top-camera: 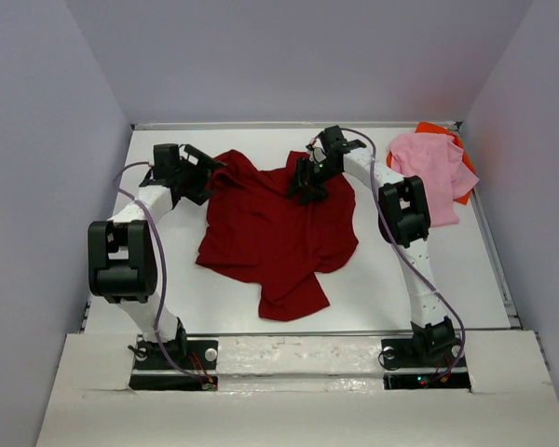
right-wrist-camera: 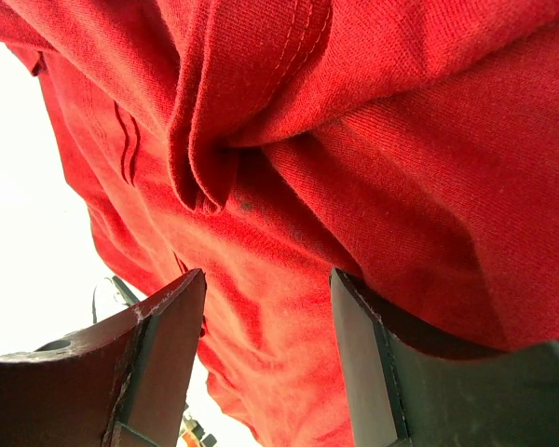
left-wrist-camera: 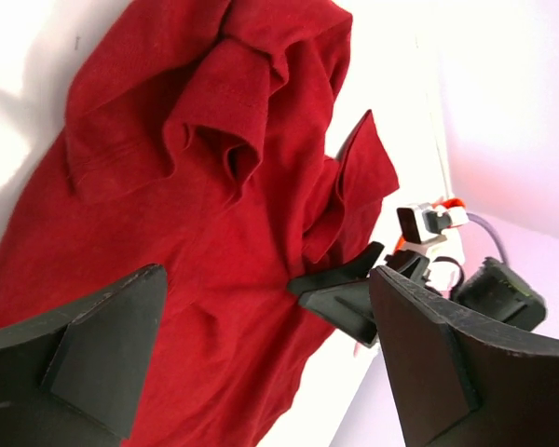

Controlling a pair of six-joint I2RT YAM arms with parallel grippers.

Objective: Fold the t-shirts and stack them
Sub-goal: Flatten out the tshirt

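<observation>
Nearest to the wrist cameras stand the black fingers of each arm. The left gripper [left-wrist-camera: 265,279] is spread as wide as it goes, with nothing between its fingers. It hovers at the far left edge of the dark red shirt [top-camera: 275,233], above a rumpled sleeve. The right gripper [right-wrist-camera: 268,279] is about half spread and sits low on the far right part of the same shirt. Cloth lies against one finger, but I see no fold pinched between them.

This shirt lies crumpled in the middle of the table [top-camera: 382,289]. The pink shirt [top-camera: 429,177] lies in the far right corner, on top of the orange shirt [top-camera: 438,128], of which only an edge shows.

I judge the cloth to be light, soft and limp. It will sag and bunch when lifted, and it will not break. I would take it at the stitched seams of shoulder or hem, where it is thicker, one gripper at each corner, because the shirt is much wider than a gripper.
</observation>
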